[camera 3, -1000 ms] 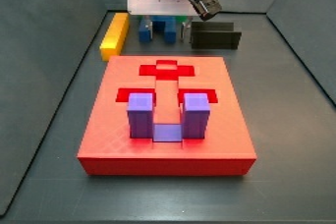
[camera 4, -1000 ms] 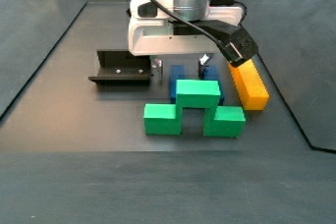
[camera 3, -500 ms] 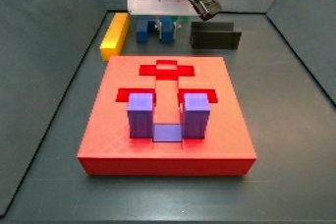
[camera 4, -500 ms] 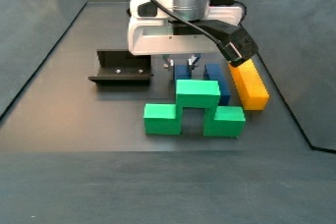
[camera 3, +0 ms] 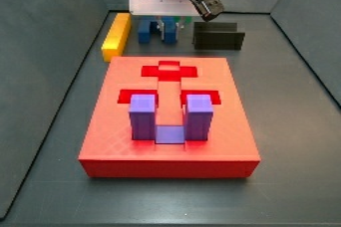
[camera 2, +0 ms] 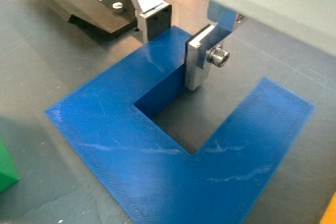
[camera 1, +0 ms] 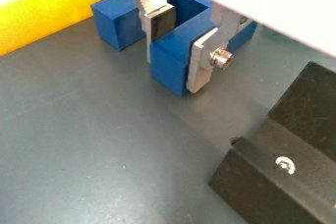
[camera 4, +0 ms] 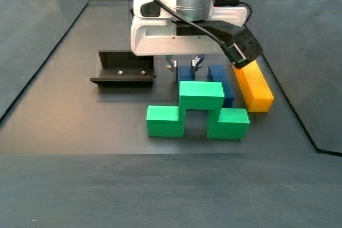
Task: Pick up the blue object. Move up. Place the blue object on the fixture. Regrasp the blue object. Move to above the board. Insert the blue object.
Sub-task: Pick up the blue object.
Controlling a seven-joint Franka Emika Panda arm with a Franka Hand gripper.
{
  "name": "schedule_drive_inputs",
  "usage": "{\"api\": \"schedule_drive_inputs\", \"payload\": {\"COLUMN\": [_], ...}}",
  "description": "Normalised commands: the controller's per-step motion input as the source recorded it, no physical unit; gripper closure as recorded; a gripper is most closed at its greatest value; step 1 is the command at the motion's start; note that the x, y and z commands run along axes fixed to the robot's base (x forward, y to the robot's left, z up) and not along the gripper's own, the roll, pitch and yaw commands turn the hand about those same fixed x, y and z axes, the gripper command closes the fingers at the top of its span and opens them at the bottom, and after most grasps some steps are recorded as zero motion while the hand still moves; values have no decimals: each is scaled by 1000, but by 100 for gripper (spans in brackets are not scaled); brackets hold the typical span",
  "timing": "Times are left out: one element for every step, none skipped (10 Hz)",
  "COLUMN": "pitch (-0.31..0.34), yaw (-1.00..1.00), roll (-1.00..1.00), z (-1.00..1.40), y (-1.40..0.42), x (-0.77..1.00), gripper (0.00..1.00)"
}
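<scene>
the blue object [camera 1: 168, 49] lies on the dark floor at the far end of the workspace, between the yellow bar [camera 3: 118, 33] and the fixture [camera 3: 217, 37], behind the board [camera 3: 170, 116] in a side view. the gripper [camera 2: 180, 39] is down on it: in both wrist views one silver finger [camera 1: 156, 17] stands inside the u's gap and the other finger [camera 1: 205, 59] against the outer face of one leg, so the jaws straddle that leg, seemingly closed on it though true contact is hard to judge. a purple u-shaped block [camera 3: 167, 117] sits upright in the board. the green block [camera 4: 201, 110] lies just behind the blue object. no readable writing or labels show on anything.
</scene>
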Motion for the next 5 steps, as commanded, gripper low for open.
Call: {"api": "schedule_drive_inputs", "payload": {"pitch": [0, 0, 0, 0, 0], "yaw": [0, 0, 0, 0, 0], "roll": [0, 0, 0, 0, 0], "z": [0, 0, 0, 0, 0], "y": [0, 0, 0, 0, 0], "x": [0, 0, 0, 0, 0], "gripper": [100, 100, 100, 100, 100]}}
